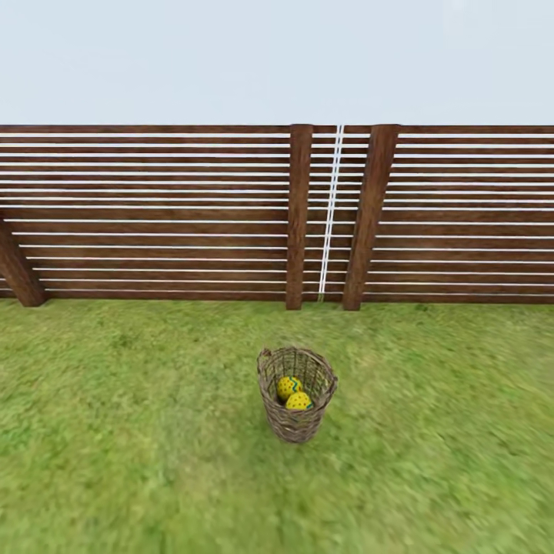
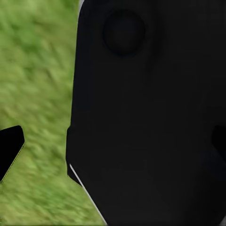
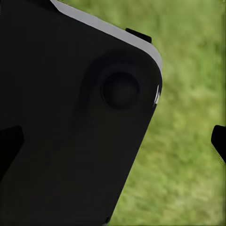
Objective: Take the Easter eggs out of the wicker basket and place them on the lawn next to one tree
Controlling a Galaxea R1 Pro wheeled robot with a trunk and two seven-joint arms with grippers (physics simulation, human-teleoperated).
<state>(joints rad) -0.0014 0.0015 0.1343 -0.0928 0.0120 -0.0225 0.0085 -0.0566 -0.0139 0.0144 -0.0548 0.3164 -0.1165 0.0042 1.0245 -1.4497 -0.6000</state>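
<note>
My head camera looks forward and slightly down across the blurry green lawn [image 1: 115, 431] to the brown horizontal-slat wooden fence [image 1: 154, 215], with the small round woven-twig basket [image 1: 296, 394] a little way ahead of me, near centre. Both my wrist cameras sit hard against black robot body panels [image 2: 150, 127] [image 3: 66, 122], facing down at grass. All three views share only the lawn.

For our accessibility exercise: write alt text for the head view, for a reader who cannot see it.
A small wicker basket stands on a green lawn, with two yellow patterned eggs visible inside. Behind it runs a brown slatted wooden fence under a pale sky.
</note>
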